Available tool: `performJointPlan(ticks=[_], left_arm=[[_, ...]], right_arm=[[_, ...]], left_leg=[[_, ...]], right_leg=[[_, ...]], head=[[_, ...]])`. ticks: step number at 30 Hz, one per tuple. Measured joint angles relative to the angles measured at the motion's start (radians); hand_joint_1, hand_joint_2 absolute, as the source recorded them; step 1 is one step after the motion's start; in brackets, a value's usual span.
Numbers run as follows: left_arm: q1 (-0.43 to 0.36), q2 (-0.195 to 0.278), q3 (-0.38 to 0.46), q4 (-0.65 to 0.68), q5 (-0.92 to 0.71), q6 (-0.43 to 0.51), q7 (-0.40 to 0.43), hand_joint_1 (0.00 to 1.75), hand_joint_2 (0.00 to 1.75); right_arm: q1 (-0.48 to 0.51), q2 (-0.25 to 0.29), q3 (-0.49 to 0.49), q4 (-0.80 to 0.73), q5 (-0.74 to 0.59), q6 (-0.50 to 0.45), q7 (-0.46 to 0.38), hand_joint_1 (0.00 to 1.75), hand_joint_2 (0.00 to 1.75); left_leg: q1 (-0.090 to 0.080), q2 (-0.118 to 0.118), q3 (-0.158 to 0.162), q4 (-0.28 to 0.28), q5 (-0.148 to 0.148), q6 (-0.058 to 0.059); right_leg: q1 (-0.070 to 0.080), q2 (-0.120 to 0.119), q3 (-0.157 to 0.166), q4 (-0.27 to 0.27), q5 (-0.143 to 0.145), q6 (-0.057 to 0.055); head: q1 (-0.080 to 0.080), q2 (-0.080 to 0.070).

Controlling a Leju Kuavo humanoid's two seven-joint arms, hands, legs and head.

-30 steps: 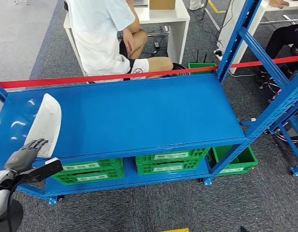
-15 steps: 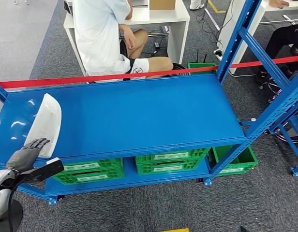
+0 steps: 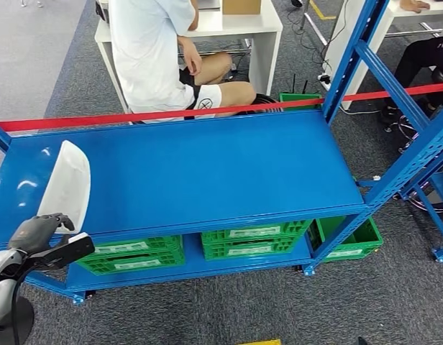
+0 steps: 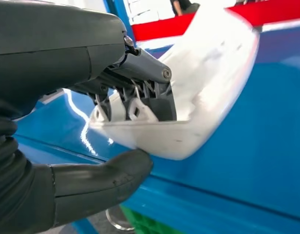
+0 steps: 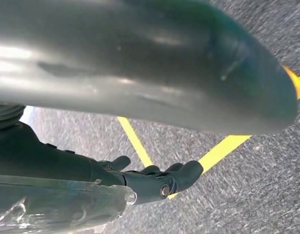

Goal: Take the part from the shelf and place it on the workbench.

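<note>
1. My left hand (image 3: 37, 233) is closed around the near edge of the white part (image 3: 67, 185), fingers on top, thumb (image 4: 104, 178) under the lip.
2. The part lies at the left end of the blue shelf (image 3: 208, 172). It looks like a thin, stiff, smooth plastic shell, probably light and slippery, so the rim is the best hold.
3. My right hand (image 5: 156, 180) hangs over carpet, fingers loosely curled, holding nothing.
</note>
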Motion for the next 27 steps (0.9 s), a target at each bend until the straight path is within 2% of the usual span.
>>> performJointPlan(ticks=[17, 27], left_arm=[[0.004, 0.017, 0.003, -0.003, 0.005, 0.010, -0.007, 1.75, 1.75], [0.004, 0.027, 0.003, -0.006, 0.017, 0.036, -0.068, 1.75, 1.75]], right_arm=[[0.001, 0.000, -0.046, -0.006, -0.028, -0.011, -0.027, 0.00, 0.00], [0.001, 0.000, -0.054, -0.006, -0.023, -0.005, -0.025, 0.00, 0.00]], left_leg=[[0.000, 0.000, 0.001, 0.000, 0.000, 0.000], [0.000, 0.000, 0.001, 0.000, 0.000, 0.000]], right_leg=[[0.000, 0.000, 0.001, 0.000, 0.000, 0.000], [0.000, 0.000, 0.000, 0.000, 0.000, 0.000]], head=[[0.000, 0.000], [0.000, 0.000]])
